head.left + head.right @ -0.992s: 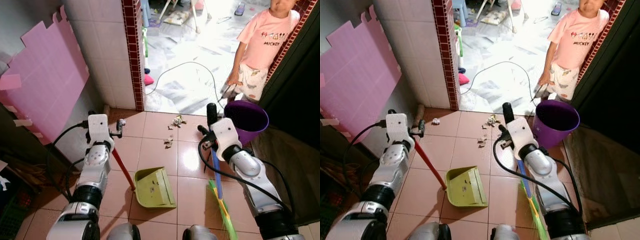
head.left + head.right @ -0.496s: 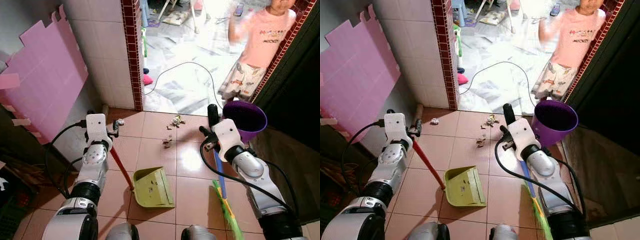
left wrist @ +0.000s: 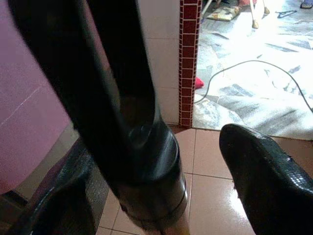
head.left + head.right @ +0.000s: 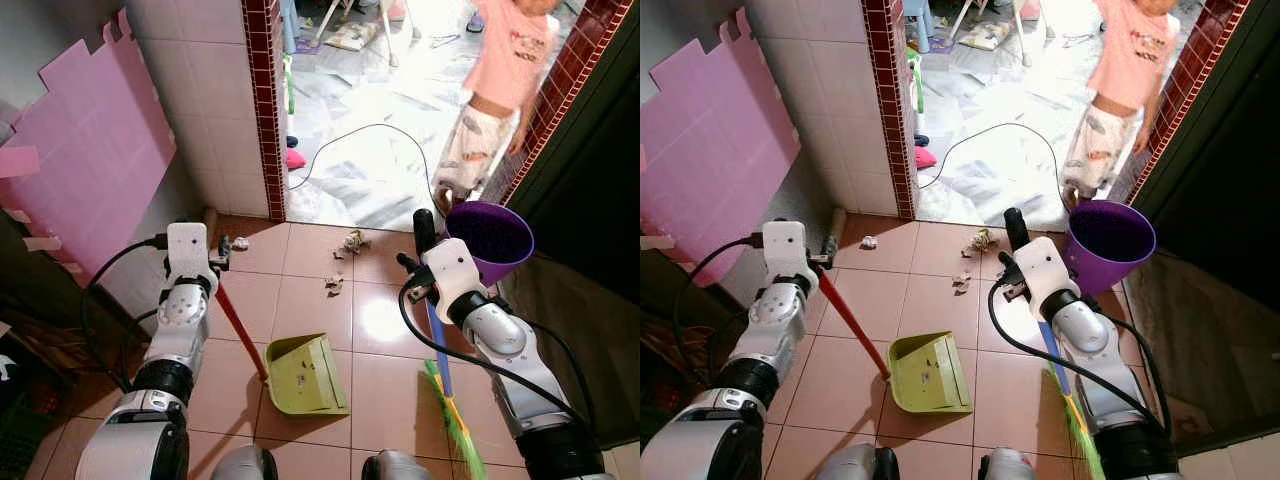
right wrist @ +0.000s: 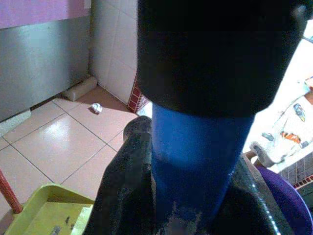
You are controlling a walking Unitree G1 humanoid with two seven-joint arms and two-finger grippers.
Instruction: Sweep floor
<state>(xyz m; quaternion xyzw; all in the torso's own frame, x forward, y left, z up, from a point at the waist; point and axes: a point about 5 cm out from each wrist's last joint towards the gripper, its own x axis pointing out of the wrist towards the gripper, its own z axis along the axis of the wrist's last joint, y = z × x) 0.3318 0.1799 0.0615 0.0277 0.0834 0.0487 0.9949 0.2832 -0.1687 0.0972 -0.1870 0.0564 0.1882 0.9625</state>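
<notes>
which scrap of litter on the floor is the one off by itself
Start at the red brick-tiled wall corner beside the doorway. On the pink floor tiles left of its foot lies one small crumpled white paper scrap. Unlike the paper scraps clustered ahead of the green plastic dustpan, it sits alone by the wall.

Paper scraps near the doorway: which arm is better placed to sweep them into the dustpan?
Right. The right gripper holds the blue broom, whose bristles rest on the floor to the right of the dustpan. The left gripper holds the dustpan's red handle, steadying the green dustpan.
</notes>
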